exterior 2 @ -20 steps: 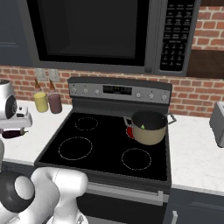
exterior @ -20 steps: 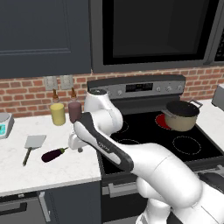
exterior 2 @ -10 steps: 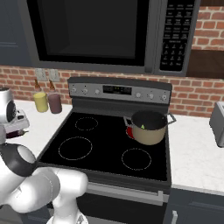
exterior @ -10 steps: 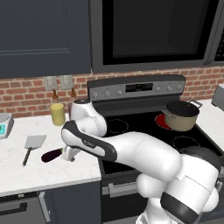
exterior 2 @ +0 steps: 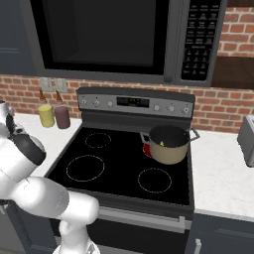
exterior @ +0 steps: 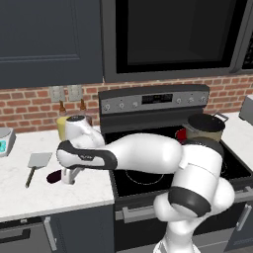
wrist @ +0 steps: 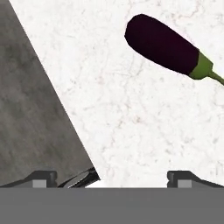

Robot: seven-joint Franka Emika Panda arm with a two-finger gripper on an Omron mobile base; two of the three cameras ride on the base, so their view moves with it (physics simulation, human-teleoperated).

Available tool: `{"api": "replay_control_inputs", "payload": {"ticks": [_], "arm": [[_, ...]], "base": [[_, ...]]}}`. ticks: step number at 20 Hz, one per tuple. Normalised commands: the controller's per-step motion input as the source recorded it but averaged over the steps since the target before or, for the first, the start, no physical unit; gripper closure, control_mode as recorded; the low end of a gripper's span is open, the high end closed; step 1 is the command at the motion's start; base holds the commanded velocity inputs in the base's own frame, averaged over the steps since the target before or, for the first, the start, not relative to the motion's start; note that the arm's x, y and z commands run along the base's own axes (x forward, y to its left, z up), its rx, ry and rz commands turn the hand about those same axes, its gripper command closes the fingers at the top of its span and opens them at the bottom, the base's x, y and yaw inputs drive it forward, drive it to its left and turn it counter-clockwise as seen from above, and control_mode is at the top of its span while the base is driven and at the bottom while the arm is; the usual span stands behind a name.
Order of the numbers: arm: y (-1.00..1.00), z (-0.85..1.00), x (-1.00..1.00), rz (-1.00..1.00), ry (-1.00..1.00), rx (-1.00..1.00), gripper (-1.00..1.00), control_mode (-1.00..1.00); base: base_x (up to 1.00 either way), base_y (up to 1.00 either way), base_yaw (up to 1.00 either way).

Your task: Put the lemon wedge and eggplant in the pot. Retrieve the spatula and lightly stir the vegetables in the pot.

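While I look down through the hand view, the gripper (wrist: 111,177) has its jaws spread wide and nothing between them; only the two dark tips show at the bottom, well apart. Just past the left tip I see the counter's edge, the grey floor below taking up that whole side, with something dark and shiny showing beside the tip. Beyond the tips, across bare white marble counter (wrist: 131,131), lies the eggplant (wrist: 164,46), dark purple and glossy, on its side, its green stem cap pointing toward the right edge of that view. It does not touch the fingers.

From the left base view I see the arm reaching down over the counter left of the stove (exterior: 168,148), the hand low over the eggplant (exterior: 53,176), whose dark end pokes out beside the white wrist. The spatula (exterior: 35,164) lies flat just beside it on the far left, blade toward the wall, handle toward the counter's front edge. A small scale (exterior: 4,141) sits near the left edge of that view. A yellow bottle (exterior 2: 46,114) and a maroon bottle (exterior 2: 62,116) stand by the brick wall.

Farther off, on the stove's right rear burner, stands the pot (exterior 2: 169,144), upright. A small yellow-green speck inside it looks like the lemon wedge (exterior 2: 161,144), though I cannot make out its shape.
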Motion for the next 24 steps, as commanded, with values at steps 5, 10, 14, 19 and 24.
{"api": "replay_control_inputs", "payload": {"ticks": [5,10,14,19,24], "arm": [[0.27,0.00,0.36,0.09,0.00,-0.03,-1.00,-1.00],[0.24,-0.08,0.28,0.08,0.00,-0.04,-1.00,-1.00],[0.23,-0.26,0.20,0.10,0.00,-0.04,-1.00,-1.00],[0.08,-0.28,0.02,0.10,-0.01,-0.01,-1.00,-1.00],[0.01,-0.18,0.03,0.09,-0.02,0.00,-1.00,-1.00]], "base": [[0.00,0.00,0.00],[0.00,0.00,0.00],[0.00,0.00,0.00],[0.00,0.00,0.00],[0.00,0.00,0.00]]}}
